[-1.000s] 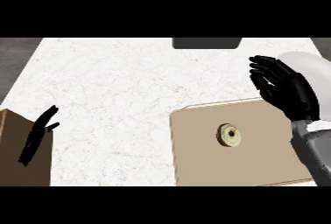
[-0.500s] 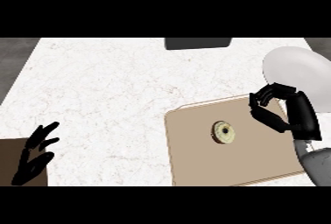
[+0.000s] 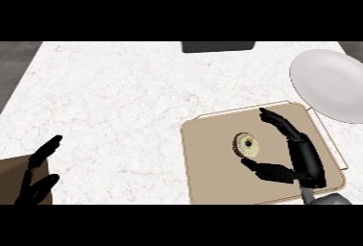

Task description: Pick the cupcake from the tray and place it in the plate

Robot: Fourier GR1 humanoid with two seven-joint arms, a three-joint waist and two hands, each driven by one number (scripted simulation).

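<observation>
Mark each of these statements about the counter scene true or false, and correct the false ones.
1. The cupcake sits on the tray. True.
2. The right hand is shut on the cupcake. False: it is open beside the cupcake, with fingers and thumb apart from it.
3. The plate lies beyond the tray, toward the view's upper right. True.
4. The cupcake already rests in the plate. False: it is on the tray, and nothing shows on the plate.
5. The left hand is over the tray. False: it is open at the view's lower left, far from the tray.
</observation>
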